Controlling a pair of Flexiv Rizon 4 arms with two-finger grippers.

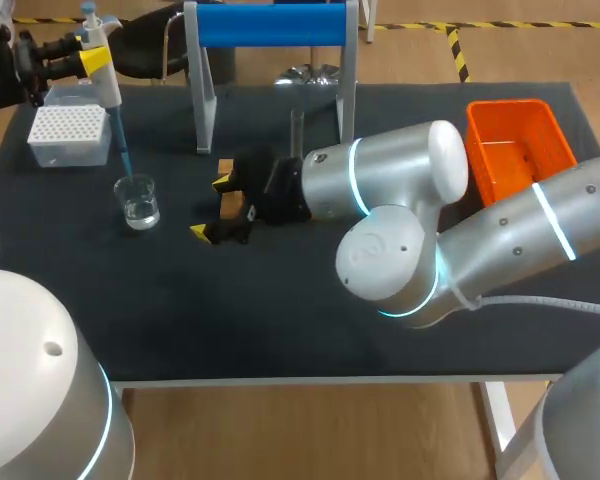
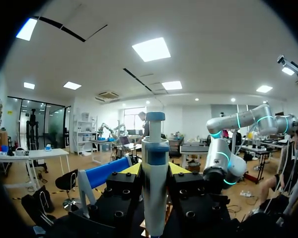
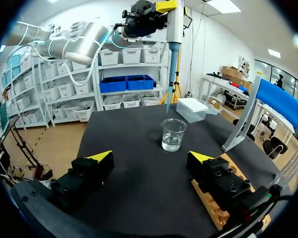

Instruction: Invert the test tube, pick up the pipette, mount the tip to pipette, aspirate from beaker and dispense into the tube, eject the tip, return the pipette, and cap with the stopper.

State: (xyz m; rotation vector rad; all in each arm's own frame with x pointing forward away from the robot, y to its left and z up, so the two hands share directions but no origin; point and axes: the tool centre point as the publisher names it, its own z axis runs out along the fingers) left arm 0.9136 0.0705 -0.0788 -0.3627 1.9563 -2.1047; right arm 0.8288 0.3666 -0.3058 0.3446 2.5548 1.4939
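Note:
My left gripper [image 1: 95,60] is at the table's far left, shut on an upright white pipette [image 1: 110,95]. The pipette's blue tip [image 1: 123,148] points down, its end just above the rim of a glass beaker [image 1: 137,200] holding clear liquid. In the left wrist view the pipette [image 2: 155,188] stands between the fingers of the left gripper [image 2: 155,171]. My right gripper [image 1: 220,208] moves above mid-table, open and holding nothing, over a wooden block [image 1: 242,203]. From the right gripper [image 3: 151,158], the beaker [image 3: 173,135] lies ahead with the pipette tip [image 3: 170,74] over it. A clear test tube stands behind my right gripper; no stopper shows.
A white tip box [image 1: 70,133] sits behind the beaker at the far left. A stand with a blue top bar [image 1: 270,25] rises at the back middle. An orange bin [image 1: 515,145] is at the back right. The wooden block [image 3: 208,203] lies under the right gripper's finger.

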